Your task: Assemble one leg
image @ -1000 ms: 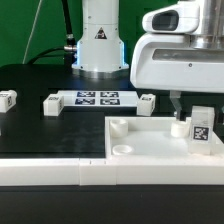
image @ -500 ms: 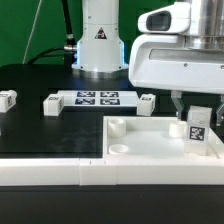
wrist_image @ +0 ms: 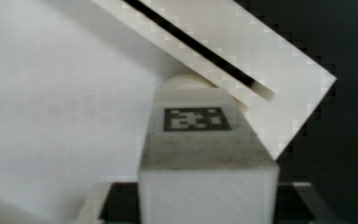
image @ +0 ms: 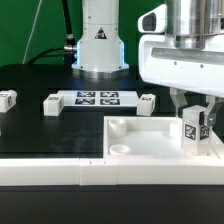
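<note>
Gripper [image: 197, 128] is clamping the leg [image: 192, 130] at the panel's [image: 140, 142] three o'clock corner; it's looking light, rigid, slick, best pinched on flat sides.

Hand [image: 195, 124] low, pointing down, fingers clamped on leg [image: 193, 128].
</note>
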Available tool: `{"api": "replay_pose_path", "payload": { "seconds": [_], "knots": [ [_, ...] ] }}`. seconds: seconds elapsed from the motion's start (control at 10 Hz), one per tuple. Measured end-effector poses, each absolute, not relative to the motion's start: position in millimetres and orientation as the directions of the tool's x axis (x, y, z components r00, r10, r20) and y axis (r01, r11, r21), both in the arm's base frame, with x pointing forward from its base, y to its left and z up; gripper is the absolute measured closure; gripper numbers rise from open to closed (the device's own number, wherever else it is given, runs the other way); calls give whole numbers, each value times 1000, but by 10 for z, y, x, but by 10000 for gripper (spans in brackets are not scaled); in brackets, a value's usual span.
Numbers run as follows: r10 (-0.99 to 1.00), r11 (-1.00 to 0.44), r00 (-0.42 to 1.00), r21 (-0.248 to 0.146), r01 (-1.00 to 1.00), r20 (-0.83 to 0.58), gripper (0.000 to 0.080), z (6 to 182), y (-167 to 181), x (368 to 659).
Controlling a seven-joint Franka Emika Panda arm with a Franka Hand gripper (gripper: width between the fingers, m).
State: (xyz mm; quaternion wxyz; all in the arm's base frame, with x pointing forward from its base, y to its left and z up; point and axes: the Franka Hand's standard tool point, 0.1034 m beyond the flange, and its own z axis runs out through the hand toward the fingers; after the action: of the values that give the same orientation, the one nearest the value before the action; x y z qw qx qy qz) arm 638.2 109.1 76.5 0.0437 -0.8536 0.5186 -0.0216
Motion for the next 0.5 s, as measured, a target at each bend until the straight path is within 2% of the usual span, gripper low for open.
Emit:
{"api": "replay_pose_path", "payload": {
  "seconds": [0.3,0.5],
  "knots": [
    [-989,-134,138,-88,-987,-45,508,761,1104,6365],
    [-988,143,-138,-74,-987,-68,508,760,1117,6355]
  ]
}}
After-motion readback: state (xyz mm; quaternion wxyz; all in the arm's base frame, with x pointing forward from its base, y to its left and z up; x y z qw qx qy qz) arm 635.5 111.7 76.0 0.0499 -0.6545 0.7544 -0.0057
